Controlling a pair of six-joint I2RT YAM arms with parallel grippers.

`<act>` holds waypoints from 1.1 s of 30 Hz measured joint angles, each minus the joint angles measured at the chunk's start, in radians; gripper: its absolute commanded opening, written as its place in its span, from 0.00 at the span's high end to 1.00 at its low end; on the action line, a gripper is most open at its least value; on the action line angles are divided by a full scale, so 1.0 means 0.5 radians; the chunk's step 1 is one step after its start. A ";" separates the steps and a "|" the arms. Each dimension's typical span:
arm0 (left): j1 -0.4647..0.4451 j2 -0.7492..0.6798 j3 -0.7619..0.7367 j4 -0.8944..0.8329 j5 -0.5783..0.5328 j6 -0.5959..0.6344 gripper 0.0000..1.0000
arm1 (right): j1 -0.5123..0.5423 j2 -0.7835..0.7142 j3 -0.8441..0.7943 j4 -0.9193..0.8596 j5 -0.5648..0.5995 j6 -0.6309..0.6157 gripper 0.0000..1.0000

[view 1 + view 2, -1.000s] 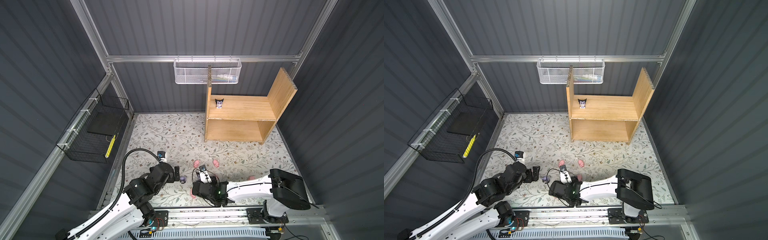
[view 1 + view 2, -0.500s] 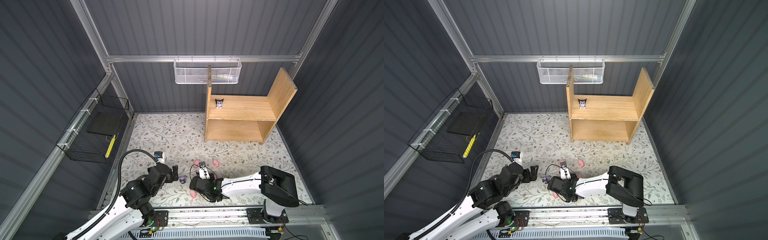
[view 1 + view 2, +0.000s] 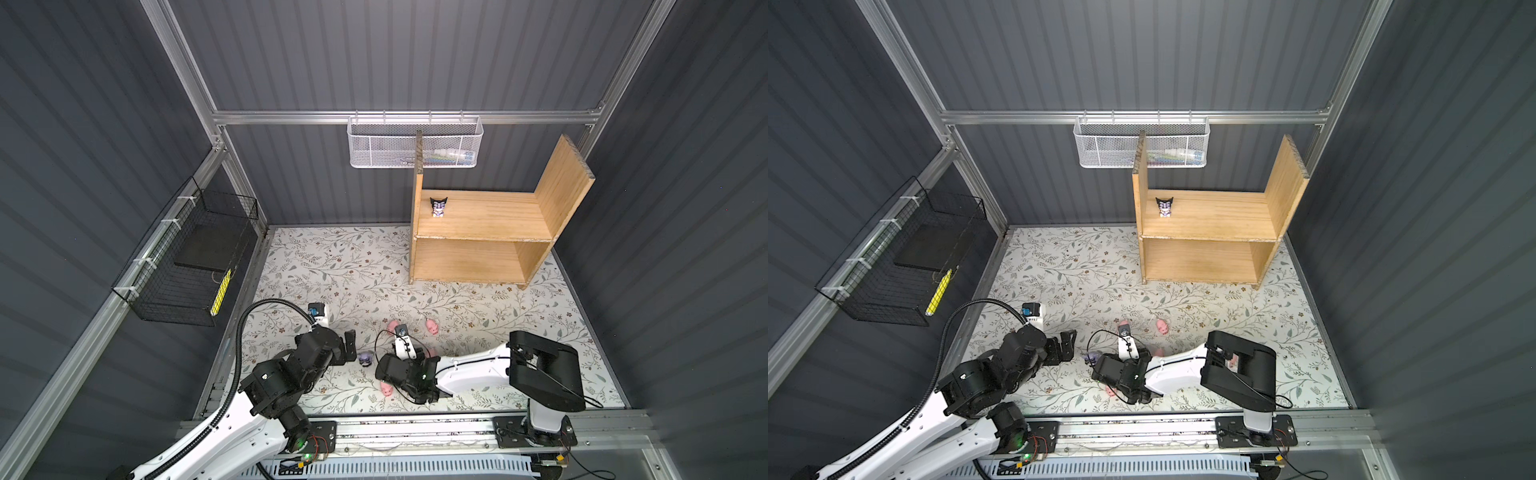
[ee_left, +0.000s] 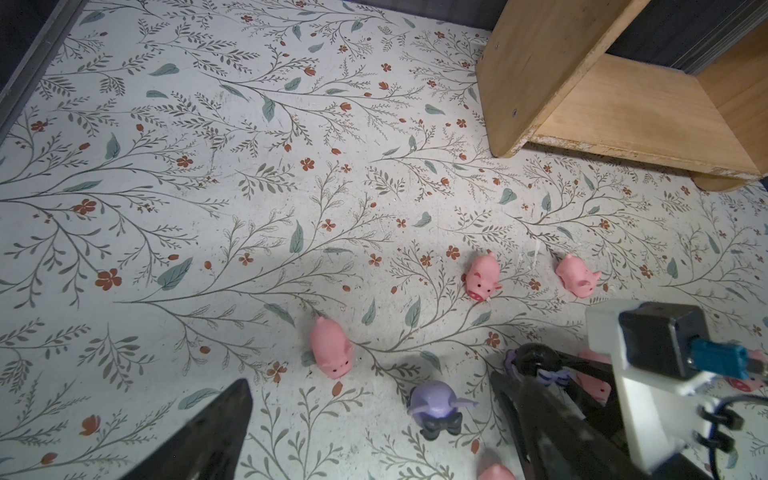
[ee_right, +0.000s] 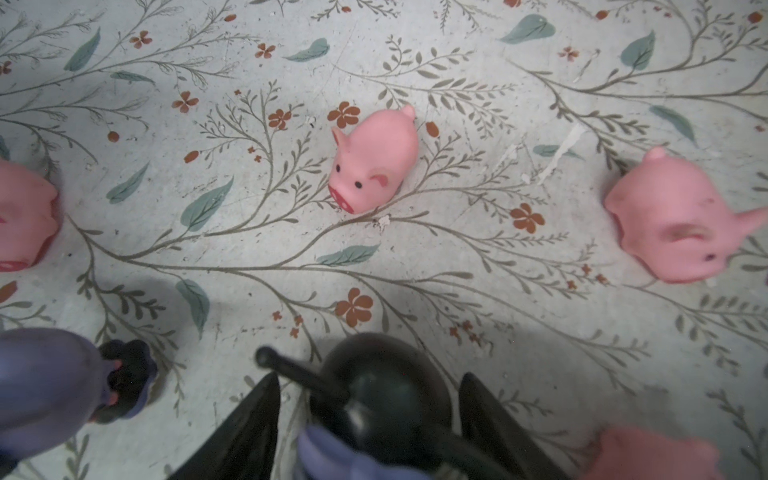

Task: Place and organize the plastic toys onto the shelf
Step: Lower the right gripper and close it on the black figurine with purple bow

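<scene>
between right jaws, figurine (image 5: 382, 399) cropped

At far right corner of table (image 3: 332, 266): shelf (image 3: 478, 257); on its upper level, left end, figurine (image 3: 439, 207). Near front edge, middle: pigs (image 3: 432, 327), second figurine (image 3: 365, 357) among them.

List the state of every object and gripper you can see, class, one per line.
Light wooden two-level shelf: upright, holding one figurine.
First black-hooded figurine: standing on the shelf's upper level.
Second black-hooded figurine: on the floral mat, flanked by open jaws, gaps showing.
Lavender-hooded figurine: loose on the mat.
Pink plastic pigs: loose on the mat.
Right gripper: open around the second figurine.
Left gripper: open, empty.
</scene>
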 measured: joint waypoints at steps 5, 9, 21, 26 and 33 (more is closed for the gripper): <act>0.000 0.000 0.000 0.000 0.000 0.000 0.00 | -0.074 0.015 0.015 0.002 -0.006 0.010 0.40; 0.000 0.000 -0.003 0.000 -0.001 0.000 0.01 | -0.095 0.055 0.032 0.007 -0.025 0.014 0.40; 0.000 0.001 -0.005 0.001 -0.015 0.001 0.01 | -0.111 0.115 0.089 0.035 -0.061 0.015 0.48; 0.000 0.002 -0.005 0.001 -0.015 0.001 0.01 | -0.127 0.145 0.127 0.030 -0.062 0.025 0.56; 0.000 0.006 -0.005 0.000 -0.016 0.001 0.00 | -0.141 0.162 0.166 -0.011 -0.078 0.029 0.65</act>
